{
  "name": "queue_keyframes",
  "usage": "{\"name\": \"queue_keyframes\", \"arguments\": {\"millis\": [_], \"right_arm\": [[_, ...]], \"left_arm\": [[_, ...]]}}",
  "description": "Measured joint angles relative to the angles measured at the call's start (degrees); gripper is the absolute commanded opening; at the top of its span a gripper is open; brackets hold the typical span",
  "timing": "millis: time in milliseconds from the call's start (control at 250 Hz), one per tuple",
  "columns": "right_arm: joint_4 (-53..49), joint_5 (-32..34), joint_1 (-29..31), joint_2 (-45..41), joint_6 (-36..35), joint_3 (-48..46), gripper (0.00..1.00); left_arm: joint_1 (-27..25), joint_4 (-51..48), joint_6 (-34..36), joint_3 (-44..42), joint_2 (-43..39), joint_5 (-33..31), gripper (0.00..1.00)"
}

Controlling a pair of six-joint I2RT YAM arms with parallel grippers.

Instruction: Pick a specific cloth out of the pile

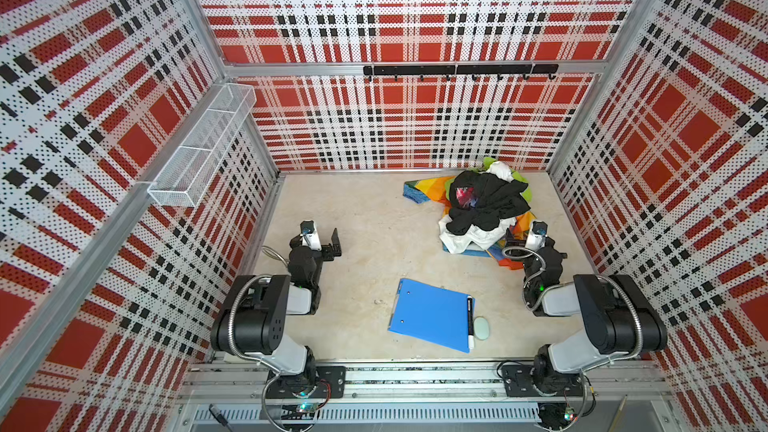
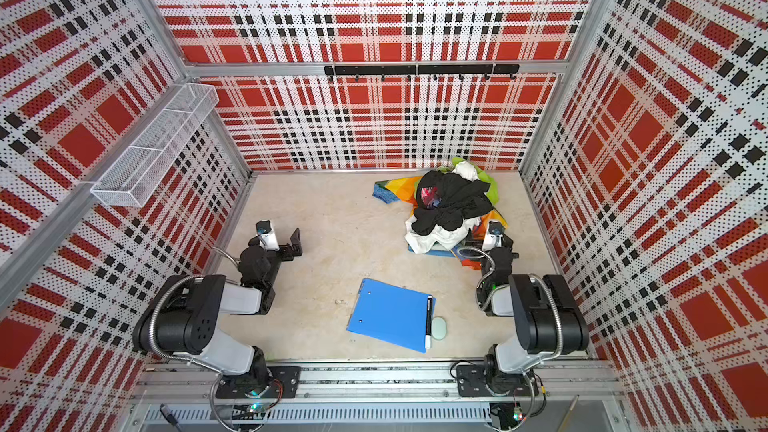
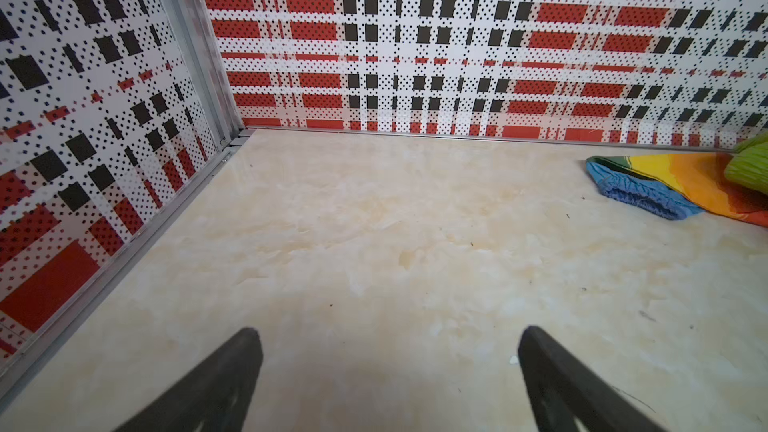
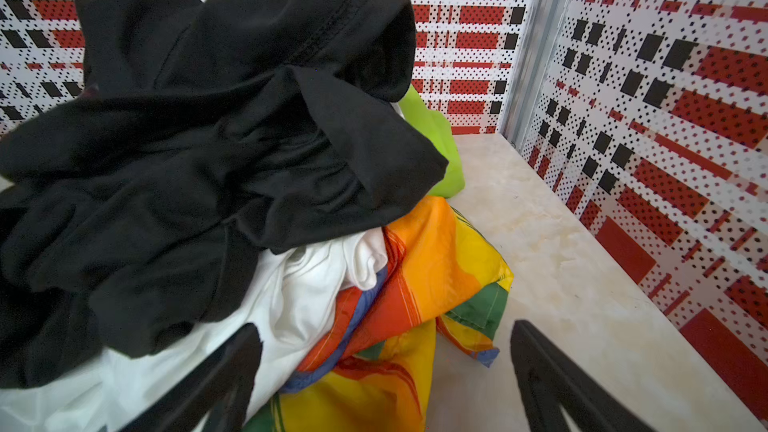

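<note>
The pile [image 1: 486,205] [image 2: 451,201] lies at the back right of the table, topped by a black garment [image 4: 208,139]. The cloth, shiny with orange, yellow, red, blue and green blocks, sticks out from under it at the far left [image 1: 428,189] [image 2: 395,189] [image 3: 665,184] and at the near right [image 4: 419,280]. My right gripper [image 1: 513,239] [image 2: 471,238] [image 4: 386,330] is open at the pile's near edge; a fold of the cloth shows between its spread fingers, unclamped. My left gripper [image 1: 333,243] [image 2: 294,243] [image 3: 386,334] is open over bare table, far left of the pile.
A white cloth [image 1: 469,236] [image 4: 299,301] and a lime-green cloth [image 1: 524,191] [image 4: 436,135] are mixed into the heap. A blue clipboard [image 1: 432,313], a marker [image 1: 470,317] and a pale oval object [image 1: 482,328] lie near the front. The right wall [image 4: 665,160] stands close to the pile.
</note>
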Motion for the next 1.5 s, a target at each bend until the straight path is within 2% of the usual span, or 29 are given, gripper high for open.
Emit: {"name": "queue_keyframes", "arguments": {"millis": [1497], "right_arm": [[0.0,0.0,0.0,0.0,0.0,0.0,1.0]], "left_arm": [[0.92,0.0,-0.2,0.0,0.0,1.27,0.99]]}}
